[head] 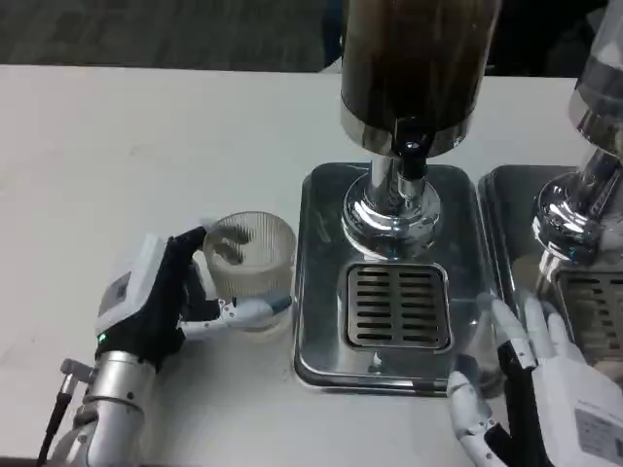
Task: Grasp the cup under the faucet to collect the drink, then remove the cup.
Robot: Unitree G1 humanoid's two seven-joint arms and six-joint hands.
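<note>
A clear ribbed cup (250, 261) stands upright on the white table, just left of the dispenser's steel base. My left hand (165, 292) wraps around it, fingers around the back and thumb along the near side. The drink dispenser (417, 68) holds dark liquid, and its faucet (411, 151) hangs above the slotted drip grate (397, 305). Nothing stands on the grate. My right hand (531, 379) hovers at the near right corner of the base, fingers apart and holding nothing.
The steel drip tray (321, 272) rises slightly above the table beside the cup. A second dispenser (584, 195) with its own tray stands at the right edge. Bare white table (127, 136) stretches to the left and back.
</note>
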